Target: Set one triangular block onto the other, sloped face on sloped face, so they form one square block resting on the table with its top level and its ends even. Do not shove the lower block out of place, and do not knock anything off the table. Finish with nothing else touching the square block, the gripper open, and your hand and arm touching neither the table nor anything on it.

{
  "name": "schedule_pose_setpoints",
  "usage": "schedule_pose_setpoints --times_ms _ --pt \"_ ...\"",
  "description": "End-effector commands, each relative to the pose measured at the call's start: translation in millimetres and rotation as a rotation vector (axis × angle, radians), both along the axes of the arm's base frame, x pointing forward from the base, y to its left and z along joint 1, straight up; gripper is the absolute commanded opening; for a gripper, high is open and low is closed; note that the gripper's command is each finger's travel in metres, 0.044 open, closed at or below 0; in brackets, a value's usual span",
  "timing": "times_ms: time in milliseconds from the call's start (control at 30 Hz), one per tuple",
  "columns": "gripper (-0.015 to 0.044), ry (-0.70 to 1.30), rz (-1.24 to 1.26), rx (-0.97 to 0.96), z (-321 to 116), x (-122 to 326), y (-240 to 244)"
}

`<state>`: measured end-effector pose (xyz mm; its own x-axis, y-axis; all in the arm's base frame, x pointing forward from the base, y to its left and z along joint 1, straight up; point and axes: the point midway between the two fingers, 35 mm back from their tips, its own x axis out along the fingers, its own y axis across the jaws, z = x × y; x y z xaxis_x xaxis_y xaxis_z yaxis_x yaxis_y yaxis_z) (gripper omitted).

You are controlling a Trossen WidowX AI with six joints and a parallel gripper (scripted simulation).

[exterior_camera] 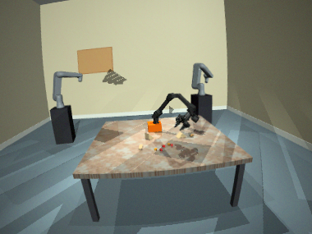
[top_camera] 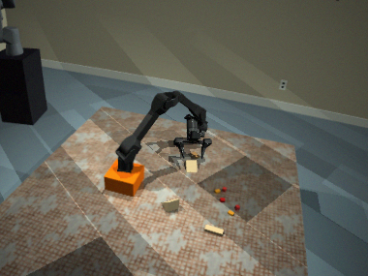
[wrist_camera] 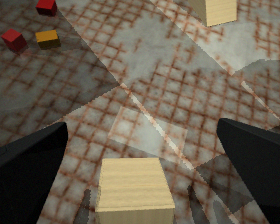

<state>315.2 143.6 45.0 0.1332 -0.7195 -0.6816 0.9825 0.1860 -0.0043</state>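
Note:
A pale wooden block sits on the table just below my fingers. Its shape shows only partly, and I cannot tell which way its sloped face lies. My gripper is wide open and empty above it, one finger to each side in the wrist view. A second pale block stands apart from it, nearer the orange base; the wrist view cuts it off at the top edge. The two blocks do not touch.
A thin pale piece lies farther off. Several small red and orange pieces, such as a red one and an orange one, lie to one side. A small brownish object lies near the gripper.

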Motion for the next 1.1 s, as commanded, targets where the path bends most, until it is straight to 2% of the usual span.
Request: schedule_pose_setpoints --times_ms 0,200,267,400,533,633,767,833,1067 --pt "0.0440 -0.025 0.000 0.021 53.0 -0.4 -0.9" --pt "0.0440 -0.029 -0.008 0.046 48.0 1.3 -0.4" --pt "0.0440 0.076 -0.058 0.124 34.1 -1.9 -12.2" --pt "0.0440 0.334 -0.161 0.440 0.1 -10.9 -36.3" --pt "0.0440 0.465 -0.179 0.828 -17.9 -11.9 -49.6" --pt "0.0440 0.460 -0.135 1.138 -20.7 -5.6 -58.8" --pt "0.0440 0.305 -0.015 1.521 -10.2 11.9 -74.0" --pt "0.0440 0.261 0.013 1.583 -6.6 15.8 -77.6" --pt "0.0440 0.261 0.013 1.583 -6.6 15.8 -77.6"
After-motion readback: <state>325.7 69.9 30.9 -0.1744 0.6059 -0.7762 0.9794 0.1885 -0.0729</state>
